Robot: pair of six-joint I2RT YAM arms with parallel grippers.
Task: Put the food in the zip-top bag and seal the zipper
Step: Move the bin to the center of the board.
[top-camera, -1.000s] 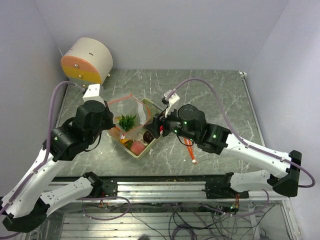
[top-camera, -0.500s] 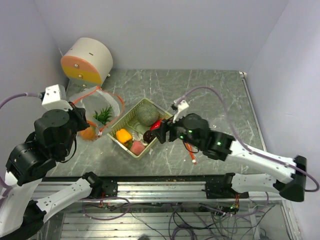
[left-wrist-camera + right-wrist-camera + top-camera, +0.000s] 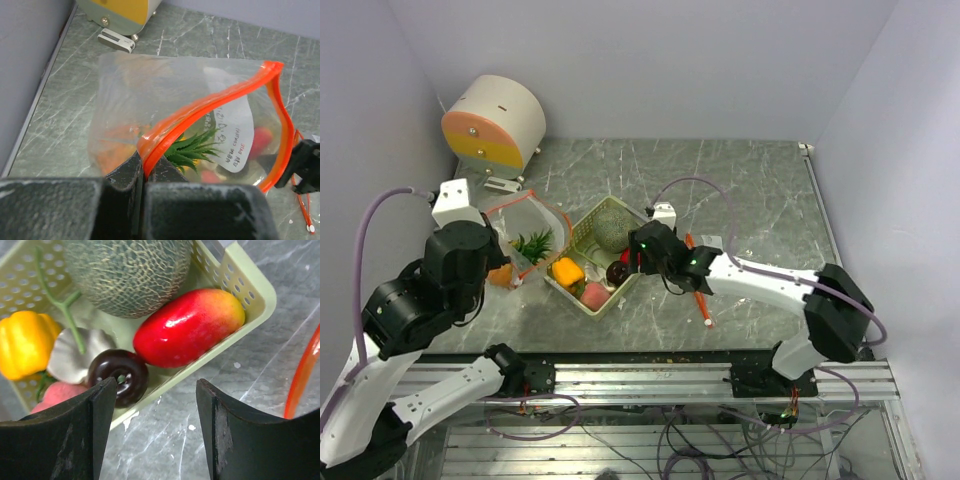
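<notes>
**Overhead view, read from left to right**

- **Upper left of the frame:** a cream drum [image 3: 495, 120] with an orange and yellow face stands at the back of the grey marbled table [image 3: 760, 190].
- **Left of centre:** the left gripper [image 3: 144, 167] is clenched on the orange zipper strip [image 3: 210, 101] of the clear bag [image 3: 150, 85].
  - In the left wrist view its fingers [image 3: 125, 175] pinch the near rim, and the mouth of the bag stands wide open.
  - Inside the bag lie the green sprig [image 3: 192, 150] and an orange fruit [image 3: 500, 272], which sits low against the wall nearest the left arm.
  - A white label [image 3: 232, 132] with handwriting is on the far wall.
- **Centre:** the pale green basket [image 3: 250, 285], set cornerwise just to the right of the bag, holds the rest of the food.
  - The netted melon [image 3: 127, 270] is at the basket's far end.
  - The red fruit [image 3: 187, 327] lies along its right wall.
  - The yellow pepper [image 3: 25, 342], white garlic [image 3: 75, 360], a dark round fruit [image 3: 118, 380] and the pink piece [image 3: 52, 395] lie toward its near end.
- **Right of the basket:** the right gripper [image 3: 156, 390] is released and grasps nothing. Its fingers are spread over the basket's right rim, beside the red fruit and the dark round fruit.
- **Right of centre:** the orange zipper strip of another clear bag, with a white tip, lies on the table, partly under the right arm
</notes>
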